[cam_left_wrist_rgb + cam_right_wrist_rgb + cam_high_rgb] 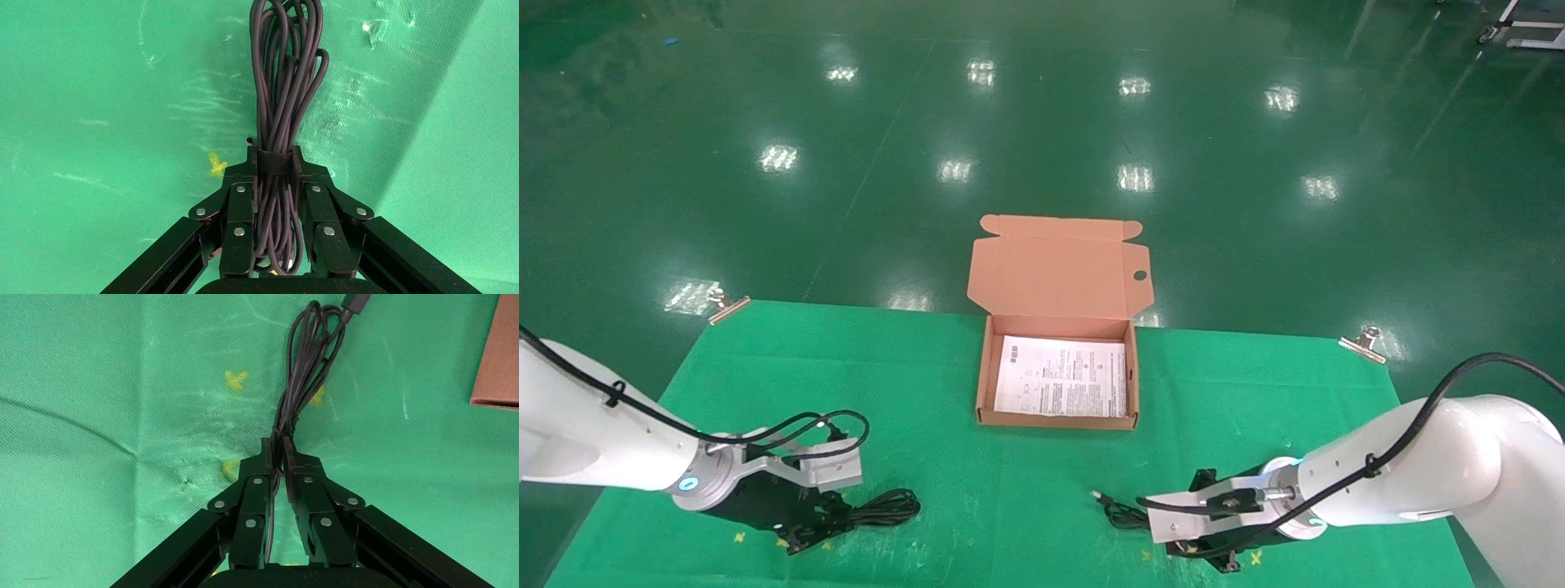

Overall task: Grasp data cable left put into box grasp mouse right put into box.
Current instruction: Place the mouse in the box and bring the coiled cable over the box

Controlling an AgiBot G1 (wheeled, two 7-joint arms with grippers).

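On the green cloth [944,490] covering the table, the left gripper [273,160] is down low near the front left corner, its 2 fingers [240,208] pressed in against the data cable [283,92], which runs between them as a bundle of long black loops stretching out ahead on the cloth. From the head view the same bundle [878,508] lies just beside the left gripper [801,535], well short of the box.

Over on the front right, the right gripper [283,450] has its fingers drawn nearly together, pinching a thin black cord [306,361] that loops away toward a plug end. The mouse body itself is not visible; only that cord [1120,513] pokes out past the right gripper [1197,549] in the head view.

The box [985,384] sits open at the far middle of the cloth, lid flap up, with a white printed sheet [1062,377] lying flat inside
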